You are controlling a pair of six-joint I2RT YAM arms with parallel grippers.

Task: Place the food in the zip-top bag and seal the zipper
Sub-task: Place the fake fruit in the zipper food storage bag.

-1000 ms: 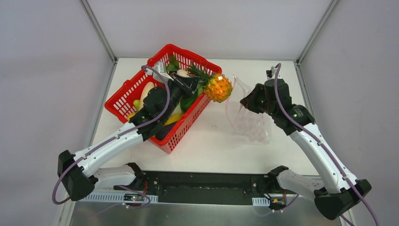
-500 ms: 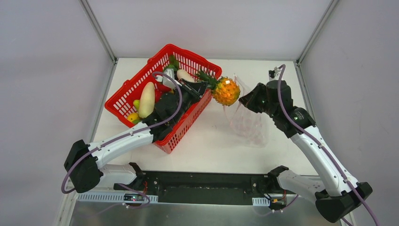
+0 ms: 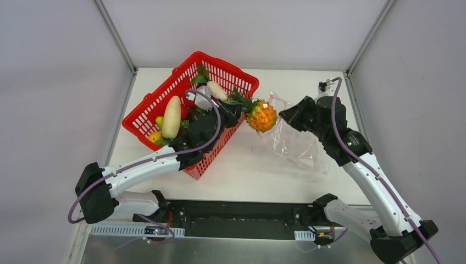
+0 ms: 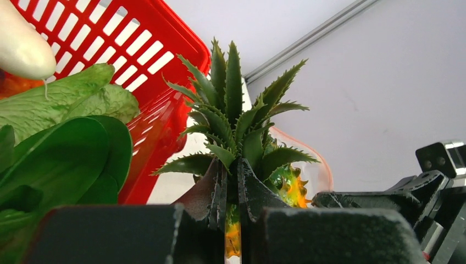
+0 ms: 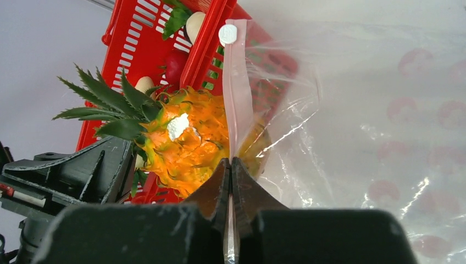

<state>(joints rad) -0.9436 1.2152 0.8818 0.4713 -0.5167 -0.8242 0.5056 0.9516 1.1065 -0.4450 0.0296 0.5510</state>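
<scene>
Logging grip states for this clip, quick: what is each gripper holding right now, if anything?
Left gripper: closed on the leafy crown of the toy pineapple.
Right gripper: closed on the pink zipper strip of the zip-top bag.

counts — pineapple (image 3: pixel 260 114) 1 | white radishes (image 3: pixel 171 116) 2 | red basket (image 3: pixel 153 105) 1 | clear bag (image 3: pixel 299 151) 1

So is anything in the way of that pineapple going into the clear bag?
Nothing visible. The left gripper holds the pineapple by its leaves right at the mouth of the bag, which the right gripper pinches by the pink strip.
</scene>
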